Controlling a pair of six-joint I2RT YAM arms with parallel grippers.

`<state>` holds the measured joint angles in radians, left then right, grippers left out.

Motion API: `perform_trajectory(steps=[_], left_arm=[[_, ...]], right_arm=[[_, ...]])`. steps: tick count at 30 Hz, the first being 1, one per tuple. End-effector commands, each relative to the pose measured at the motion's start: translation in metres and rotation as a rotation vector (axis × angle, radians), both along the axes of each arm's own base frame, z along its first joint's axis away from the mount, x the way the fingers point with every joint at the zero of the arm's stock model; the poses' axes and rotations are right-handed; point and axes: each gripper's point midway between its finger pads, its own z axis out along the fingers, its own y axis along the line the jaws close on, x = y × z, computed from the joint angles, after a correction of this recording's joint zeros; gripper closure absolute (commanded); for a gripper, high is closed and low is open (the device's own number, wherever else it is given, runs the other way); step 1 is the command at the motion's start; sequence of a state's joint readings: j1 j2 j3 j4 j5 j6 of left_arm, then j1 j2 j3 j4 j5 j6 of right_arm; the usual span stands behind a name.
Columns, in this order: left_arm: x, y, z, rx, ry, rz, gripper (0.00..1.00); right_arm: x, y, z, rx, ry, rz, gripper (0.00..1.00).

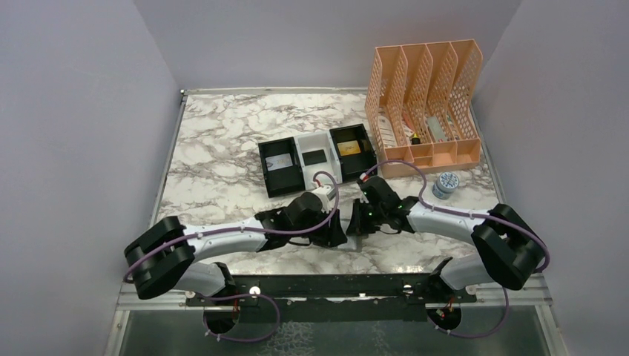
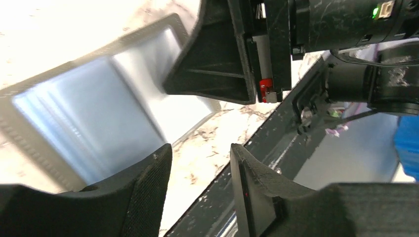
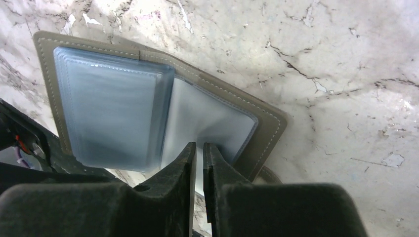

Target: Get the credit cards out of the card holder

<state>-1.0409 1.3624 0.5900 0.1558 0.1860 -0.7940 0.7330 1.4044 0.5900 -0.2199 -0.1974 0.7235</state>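
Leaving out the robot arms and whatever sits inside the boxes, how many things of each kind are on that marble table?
Card holder: 1
Three-part tray: 1
File rack: 1
Small round tub: 1
Total: 4

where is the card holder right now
The card holder lies open on the marble table, front centre between the arms; the right end effector is over its white pocket in the right wrist view, the left end effector beside it.

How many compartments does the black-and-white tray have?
3: left black compartment, white middle compartment, right black compartment, side by side. None appears hidden.
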Motion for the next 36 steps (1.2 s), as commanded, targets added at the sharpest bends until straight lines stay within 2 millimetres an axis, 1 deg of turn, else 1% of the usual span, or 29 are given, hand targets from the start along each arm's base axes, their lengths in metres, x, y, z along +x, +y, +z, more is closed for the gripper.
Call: perform_trajectory(steps=[1,3,8,10,14,19,25,29,31,36], left_arm=[[0.023,0.045,-0.005,0.174,-0.098,0.124,0.49],[0.028,0.052,-0.004,0.177,-0.097,0.152,0.48],[0.03,0.056,-0.01,0.192,-0.08,0.177,0.49],[0.03,0.056,-0.012,0.187,-0.074,0.183,0.49],[0.03,0.049,-0.011,0.155,-0.069,0.176,0.51],[0.028,0.051,-0.023,0.191,-0.042,0.183,0.51],[0.025,0.042,-0.03,0.164,-0.013,0.158,0.53],[0.023,0.029,-0.026,0.105,-0.001,0.134,0.54],[0.021,0.023,-0.025,0.072,0.016,0.124,0.52],[0.017,0.014,-0.033,0.038,0.069,0.125,0.5]], right_arm=[[0.004,-0.019,-0.018,-0.094,-0.053,0.009,0.86],[0.002,-0.018,-0.018,-0.079,-0.056,0.015,0.84],[0.0,-0.016,-0.013,-0.043,-0.074,0.016,0.79],[-0.001,-0.015,-0.013,-0.033,-0.071,0.018,0.79],[-0.004,-0.015,-0.015,-0.025,-0.059,0.013,0.79],[-0.004,-0.013,-0.014,-0.014,-0.053,0.011,0.79],[-0.004,-0.011,-0.014,-0.004,-0.047,0.011,0.79],[-0.006,-0.009,-0.015,0.003,-0.039,0.016,0.79],[-0.007,-0.008,-0.016,0.007,-0.034,0.016,0.79],[-0.007,-0.008,-0.014,0.017,-0.032,0.005,0.79]])
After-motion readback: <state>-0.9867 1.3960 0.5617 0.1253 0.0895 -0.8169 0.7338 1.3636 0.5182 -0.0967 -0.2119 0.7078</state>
